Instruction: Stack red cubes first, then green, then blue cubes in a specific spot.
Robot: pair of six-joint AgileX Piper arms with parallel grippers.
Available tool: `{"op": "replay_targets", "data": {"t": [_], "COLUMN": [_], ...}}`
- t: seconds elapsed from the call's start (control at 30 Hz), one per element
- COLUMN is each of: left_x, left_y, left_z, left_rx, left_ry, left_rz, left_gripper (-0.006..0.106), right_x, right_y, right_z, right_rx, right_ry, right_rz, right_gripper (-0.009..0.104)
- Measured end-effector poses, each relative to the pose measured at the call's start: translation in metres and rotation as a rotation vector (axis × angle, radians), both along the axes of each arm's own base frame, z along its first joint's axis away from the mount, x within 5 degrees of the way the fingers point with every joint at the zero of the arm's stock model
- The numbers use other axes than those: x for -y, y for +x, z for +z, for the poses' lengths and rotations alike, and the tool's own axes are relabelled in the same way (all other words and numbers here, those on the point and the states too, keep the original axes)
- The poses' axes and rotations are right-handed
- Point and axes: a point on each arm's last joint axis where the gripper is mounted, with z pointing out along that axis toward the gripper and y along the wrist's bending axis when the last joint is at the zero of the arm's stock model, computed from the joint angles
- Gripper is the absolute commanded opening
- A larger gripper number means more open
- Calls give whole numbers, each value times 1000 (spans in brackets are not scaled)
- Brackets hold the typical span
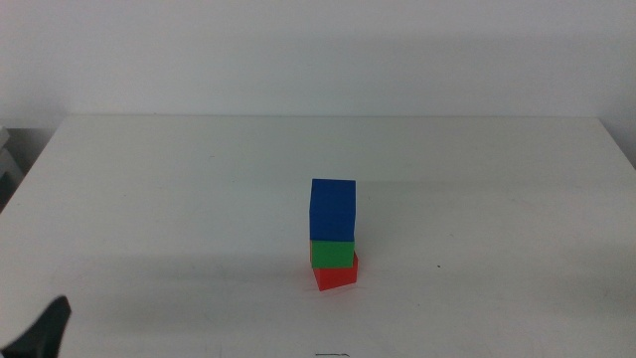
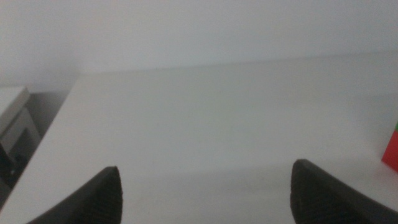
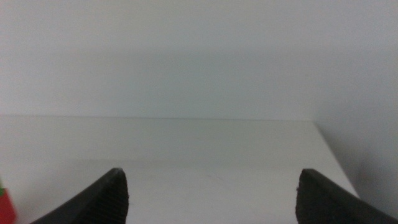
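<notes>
Left pincer (image 1: 45, 333) is raised (spread).

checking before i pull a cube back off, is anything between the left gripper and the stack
Nothing visible does. The left gripper is open at the table's near left corner, and only bare white table lies between it and the blue cube, green cube and red cube.

White table (image 1: 179, 199) fills most of the middle view, matte top, far edge running straight across below a plain pale grey-white wall (image 1: 318, 50). Light is soft and even, faint shadow bands across the near part of the tabletop. At far left, past the table edge, a bit of pale furniture (image 1: 8, 159) over a dark gap.
</notes>
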Motion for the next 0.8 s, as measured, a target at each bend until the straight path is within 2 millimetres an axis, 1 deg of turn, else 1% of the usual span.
{"op": "replay_targets", "data": {"t": [0.17,0.27,0.33,0.67,0.8], "left_x": [0,1,1,0,0], "left_y": [0,0,0,-10,-11], "left_z": [-21,-21,-20,-9,-8], "left_rx": [-7,13,34,197,205], "left_ry": [1,-2,-4,-35,-89], "left_rz": [-4,-6,-7,-8,-6], "left_gripper": [91,91,91,91,91], "right_x": [4,4,4,4,4], "right_y": [-5,-3,-2,-2,-2], "right_z": [-25,-43,-51,-51,-51], "right_rx": [26,-17,-41,-30,-30], "right_ry": [17,17,21,22,22], "right_rz": [-65,-67,-67,-66,-66], "right_gripper": [85,85,85,85,85]}}
